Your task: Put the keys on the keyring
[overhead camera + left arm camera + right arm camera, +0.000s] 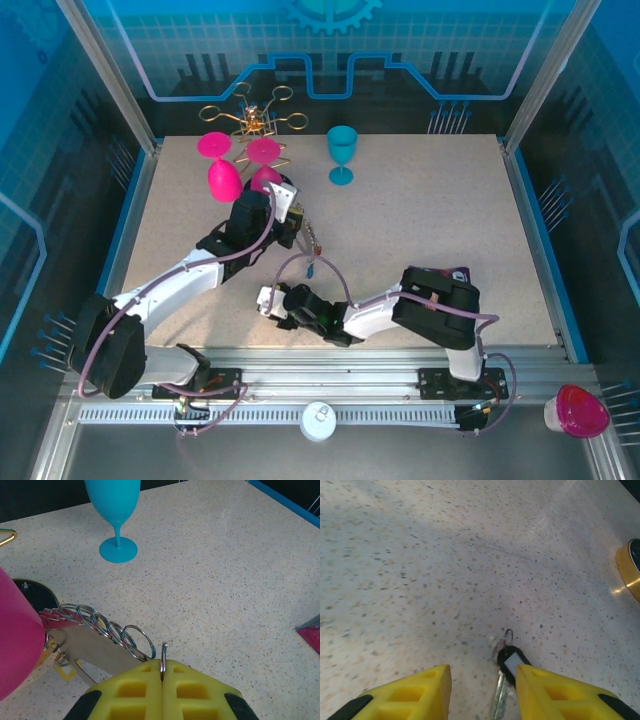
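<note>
Left end effector (162,669): fully closed, yellow pads pinching one small silver ring at the end of the keyring (95,622). The keyring's row of silver rings trails off leftward in the wrist view to a pink goblet (15,640). Right end effector (484,680): jaws apart and gripping nothing, with a black-headed key (510,661) lying flat on the desk (420,555) between its fingers, closer to one finger than the other.

Left arm (170,285), right arm (420,305): white links, black joints, lilac cables looped alongside. Gripper fingers (132,692): yellow, square recesses, black casing behind them.
</note>
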